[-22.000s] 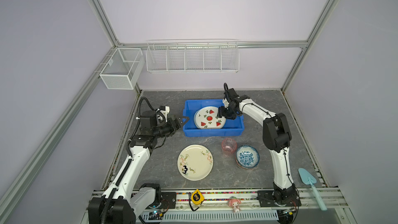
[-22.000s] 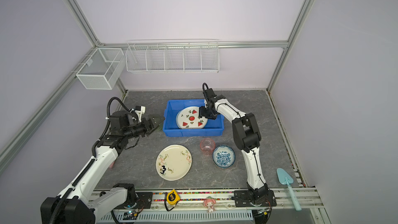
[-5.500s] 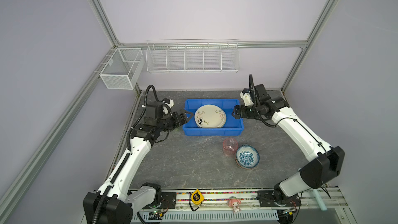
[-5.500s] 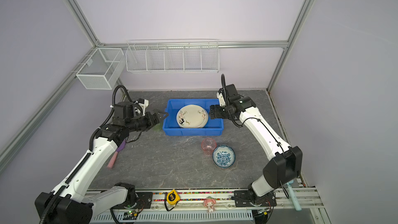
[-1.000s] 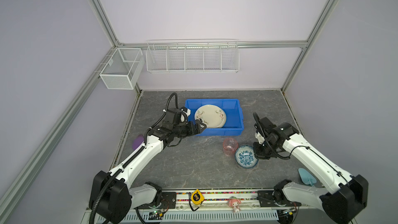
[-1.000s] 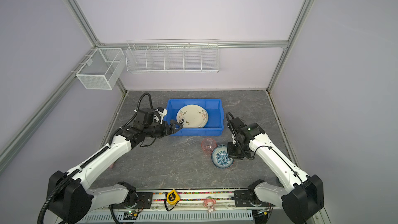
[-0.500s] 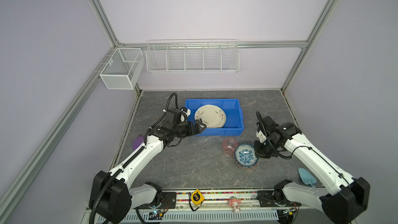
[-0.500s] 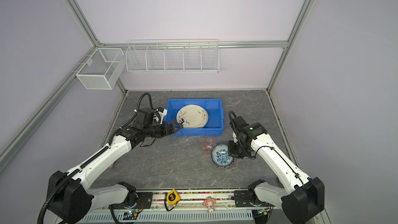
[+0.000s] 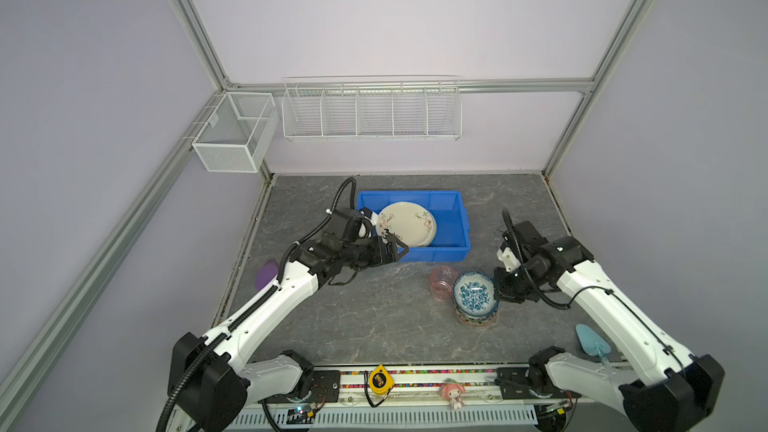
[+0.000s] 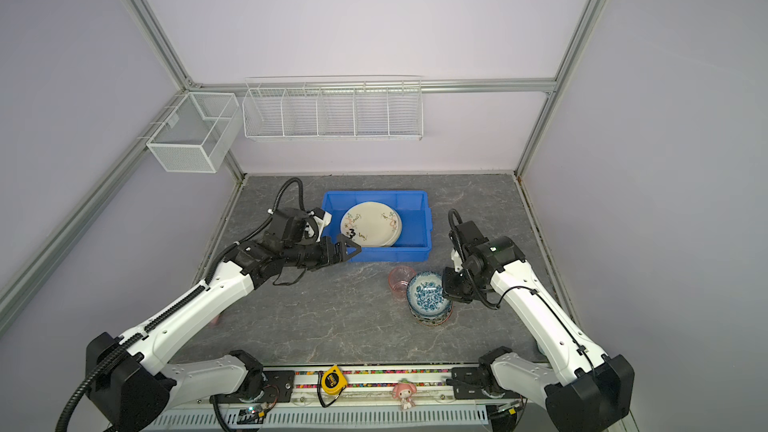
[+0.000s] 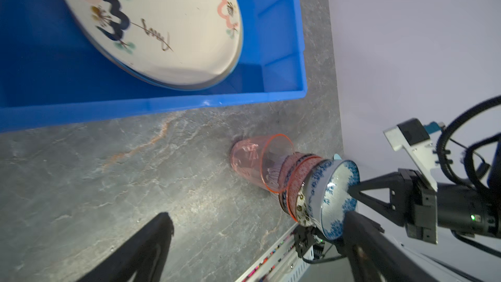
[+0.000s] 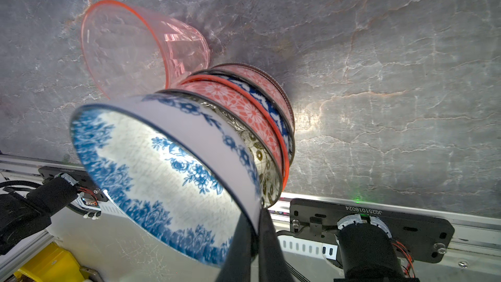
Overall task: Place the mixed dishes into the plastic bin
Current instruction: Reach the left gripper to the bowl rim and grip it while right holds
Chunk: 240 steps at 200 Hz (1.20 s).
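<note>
Right wrist view: my right hand (image 12: pixel 256 221) pinches the top bowl (image 12: pixel 162 164) at its rim; left hand (image 9: pixel 395 245) spread near the bin (image 9: pixel 451 218).

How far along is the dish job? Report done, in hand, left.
Done: the cream plate tops a stack in the blue bin. In hand: right gripper pinches the blue-and-white bowl by its rim. Left: the bowl stack beneath, and the pink cup; left gripper open, empty.

plates (image 9: pixel 409 224) in bin (image 9: pixel 432 254) | cup (image 9: pixel 441 286) left of bowls (image 9: pixel 475 297) | both before bin
</note>
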Tool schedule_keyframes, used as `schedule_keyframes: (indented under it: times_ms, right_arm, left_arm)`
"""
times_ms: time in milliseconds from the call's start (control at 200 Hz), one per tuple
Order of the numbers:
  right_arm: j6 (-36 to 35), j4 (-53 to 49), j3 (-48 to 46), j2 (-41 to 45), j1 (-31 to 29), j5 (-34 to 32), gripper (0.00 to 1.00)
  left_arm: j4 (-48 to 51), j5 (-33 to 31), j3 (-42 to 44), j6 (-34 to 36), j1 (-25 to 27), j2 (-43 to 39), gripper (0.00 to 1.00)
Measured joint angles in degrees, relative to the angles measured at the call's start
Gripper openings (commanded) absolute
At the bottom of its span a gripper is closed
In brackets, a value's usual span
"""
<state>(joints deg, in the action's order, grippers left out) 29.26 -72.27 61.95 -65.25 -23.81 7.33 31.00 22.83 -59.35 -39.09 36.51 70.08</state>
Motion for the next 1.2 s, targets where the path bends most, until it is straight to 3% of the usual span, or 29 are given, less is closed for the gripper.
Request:
schedule_keyframes:
  times_ms: [275,500,1010,1200]
  right_arm:
    - [-0.9,-1.5,3.4,-0.1,0.0,0.0,0.07]
    - [-1.9,-2.7,6.8,-1.3,0.0,0.4,0.07]
    - [-4.3,-3.5,14.1,-8.1,-1.9,1.8,0.07]
    - [-4.7,-3.0,15.6,-10.5,-2.8,2.6,0.07]
  left_arm:
    - [3.5,-5.7,-11.1,-1.1,12.0,7.0,0.95]
    - [7.3,-9.1,-17.2,-0.7,17.6,15.6,0.88]
    - [11.1,-11.2,-21.4,1.4,19.9,19.5,0.73]
    - [11.1,-11.3,-21.4,1.6,19.9,21.4,0.60]
